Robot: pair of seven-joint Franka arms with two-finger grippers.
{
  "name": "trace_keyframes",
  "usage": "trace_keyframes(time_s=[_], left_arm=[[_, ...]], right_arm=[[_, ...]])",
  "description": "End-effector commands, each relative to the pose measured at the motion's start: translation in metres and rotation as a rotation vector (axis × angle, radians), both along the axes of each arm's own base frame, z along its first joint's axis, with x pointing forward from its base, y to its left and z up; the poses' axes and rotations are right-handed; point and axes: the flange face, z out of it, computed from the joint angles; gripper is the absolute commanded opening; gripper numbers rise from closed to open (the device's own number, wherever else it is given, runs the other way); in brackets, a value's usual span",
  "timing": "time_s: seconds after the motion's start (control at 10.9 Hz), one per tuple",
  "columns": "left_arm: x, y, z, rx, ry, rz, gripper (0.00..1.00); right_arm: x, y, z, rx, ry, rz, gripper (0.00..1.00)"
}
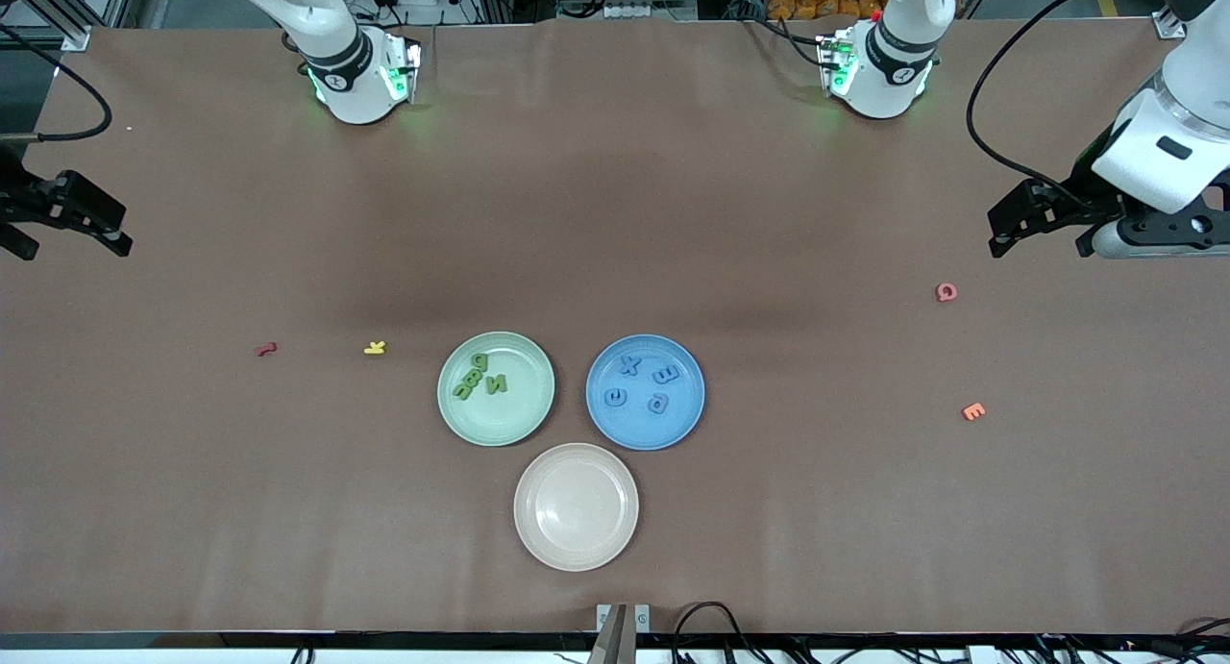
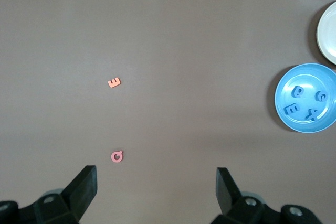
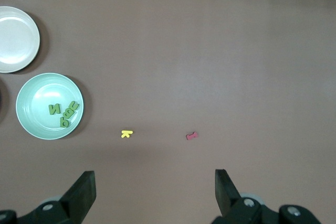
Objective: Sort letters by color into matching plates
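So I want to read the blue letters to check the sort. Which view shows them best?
The front view: all four blue letters lie in the blue plate, seen from above. The left wrist view shows them too, off at its edge. The right wrist view does not show them.

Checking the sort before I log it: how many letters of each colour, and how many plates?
Green letters: 4
Blue letters: 4
Red letter: 1
Yellow letter: 1
Pink letter: 1
Orange letter: 1
Plates: 3
Total: 15
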Motion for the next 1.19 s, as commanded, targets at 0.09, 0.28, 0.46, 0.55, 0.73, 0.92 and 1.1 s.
trace_keyframes(time_s=[0.09,0.28,0.46,0.55,0.73,0.92,1.1], left_arm=[[-0.0022,0.0019,0.0048,0.024,0.003,-0.016,1.0],[-0.0013,0.002,0.0031,0.023,0.006,-0.015,1.0],[-0.0005,0.0044,0.0023,0.022,0.008,-0.01,1.0],[-0.0005,0.0044,0.0023,0.022,0.008,-0.012,1.0],[-0.0001,0.004,0.0014,0.017,0.01,-0.01,1.0],[0.0009,0.005,-0.0003,0.018,0.013,-0.009,1.0],[0.0015,0.0058,-0.0011,0.017,0.015,-0.009,1.0]], right_arm=[[0.0013,0.0067,0.0157,0.006,-0.034,-0.024,1.0],[0.0013,0.0041,0.0145,0.006,-0.028,-0.027,1.0],[0.0008,0.0039,0.0108,0.003,-0.016,-0.017,1.0],[0.0004,0.003,0.0104,0.003,-0.011,-0.018,1.0],[0.0005,0.0039,0.0105,0.003,-0.013,-0.021,1.0],[0.0005,0.0039,0.0098,0.003,-0.011,-0.021,1.0],[0.0013,0.0039,0.0077,0.004,-0.009,-0.023,1.0]])
